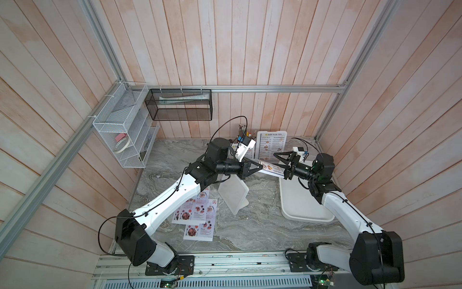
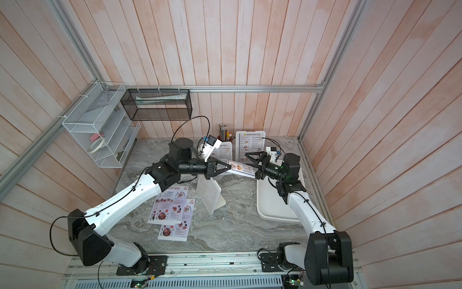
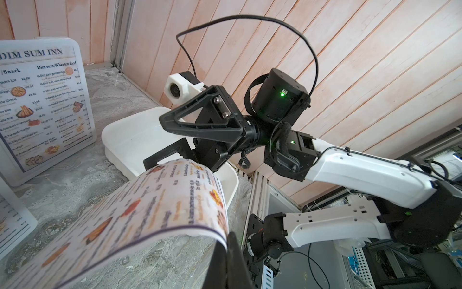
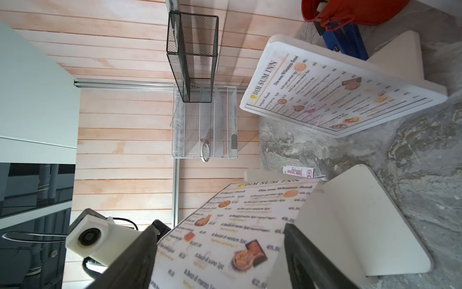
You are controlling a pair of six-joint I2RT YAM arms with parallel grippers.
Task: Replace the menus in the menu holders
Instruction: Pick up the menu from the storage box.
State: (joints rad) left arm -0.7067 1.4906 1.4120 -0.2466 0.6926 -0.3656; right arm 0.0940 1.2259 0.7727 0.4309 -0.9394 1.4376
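Both arms extended inward; left pincer pinches menu, right pincer spread.

Marble tabletop carries Special Menu sheets, menu holders, white tray.

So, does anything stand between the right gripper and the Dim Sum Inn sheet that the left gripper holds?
Nothing visible does. The sheet has its free end between the open jaws of the right gripper; the left gripper pinches its other end.

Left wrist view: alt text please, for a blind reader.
A curled Dim Sum Inn sheet fills the foreground, its far end reaching the open right claw. Behind: a white tray and a filled menu holder.
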